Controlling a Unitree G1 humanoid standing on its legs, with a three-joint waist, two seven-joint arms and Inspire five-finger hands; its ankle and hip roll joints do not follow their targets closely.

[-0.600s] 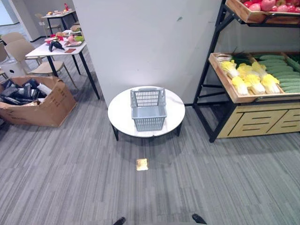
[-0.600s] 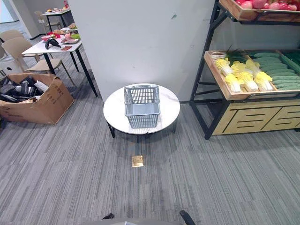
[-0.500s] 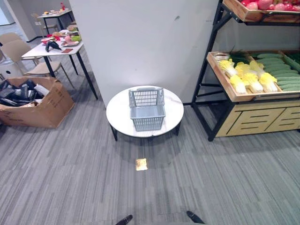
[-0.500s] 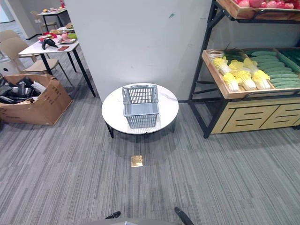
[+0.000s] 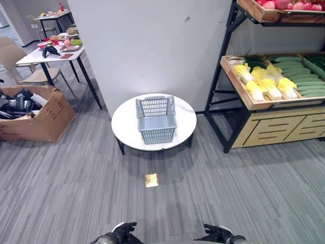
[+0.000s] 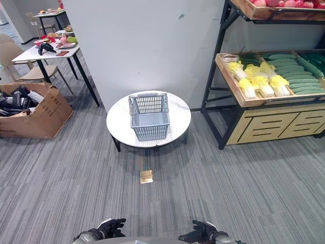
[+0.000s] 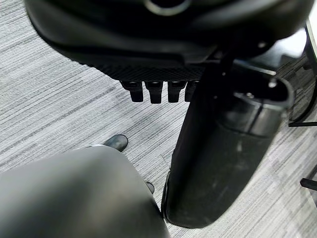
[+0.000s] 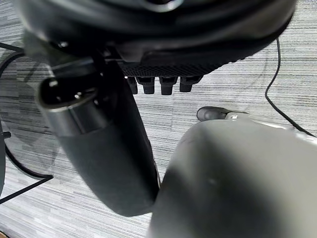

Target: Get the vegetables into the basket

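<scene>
A grey plastic basket (image 5: 156, 119) stands upright and empty on a low round white table (image 5: 123, 124) in the middle of the room. To its right, a wooden shelf tray (image 5: 237, 84) holds yellow-white cabbages (image 5: 264, 84) and green cucumbers (image 5: 302, 76). My left hand (image 5: 121, 234) and right hand (image 5: 217, 234) hang low at the near edge, far from both basket and shelf. Both hands are open with relaxed fingers (image 7: 156, 91) and hold nothing.
Red apples (image 5: 284, 5) fill the upper shelf. A white pillar rises behind the round table. At the left are an open cardboard box (image 5: 35, 114), a white table with assorted items (image 5: 51, 51) and a beige chair (image 5: 12, 58). A brass floor plate (image 5: 151, 179) lies on grey carpet.
The camera view has shifted slightly, and both hands have come into view at the bottom edge. Basket, table and shelf have not moved.
</scene>
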